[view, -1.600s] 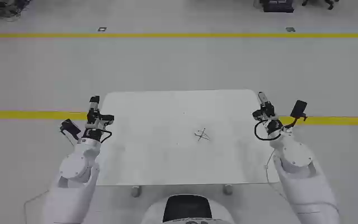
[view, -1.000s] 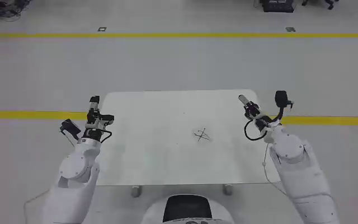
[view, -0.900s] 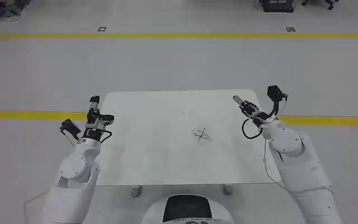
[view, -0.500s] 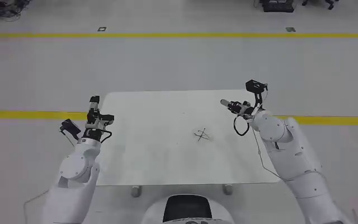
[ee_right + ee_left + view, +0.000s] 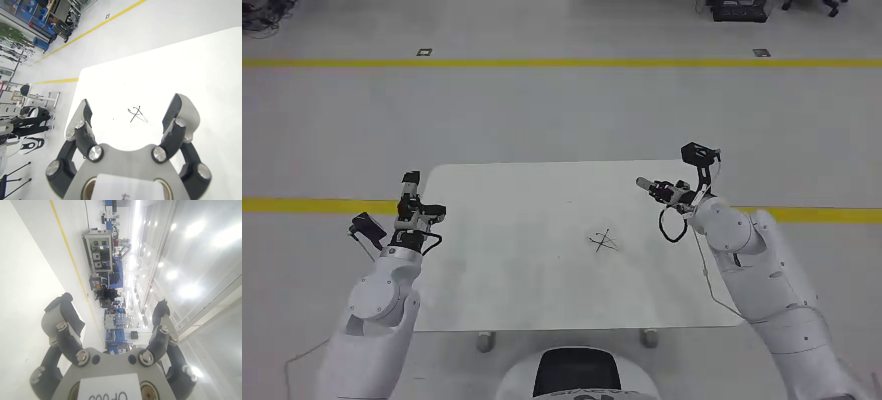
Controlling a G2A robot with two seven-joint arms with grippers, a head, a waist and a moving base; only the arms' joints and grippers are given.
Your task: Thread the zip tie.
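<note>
thin black zip ties (image 5: 136, 114) lying crossed on the smooth white table (image 5: 522, 290), sitting right in front of the right pincer (image 5: 130, 103), its ribbed jaws standing wide open, left pincer (image 5: 113, 302) gaping open too, hovering well off from them

White rounded arms (image 5: 380, 295), black cable (image 5: 662, 230), grey screwed right pincer (image 5: 131, 99)

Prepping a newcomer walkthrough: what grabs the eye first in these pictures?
First is the small tangle of thin black plastic zip ties, lying crossed right of centre on the plain white rectangular table. Next, the right gripper, open, hovers over the table's far right part and faces the zip ties, which show between its fingers in the right wrist view. The left gripper, open, sits at the table's left edge.
</note>
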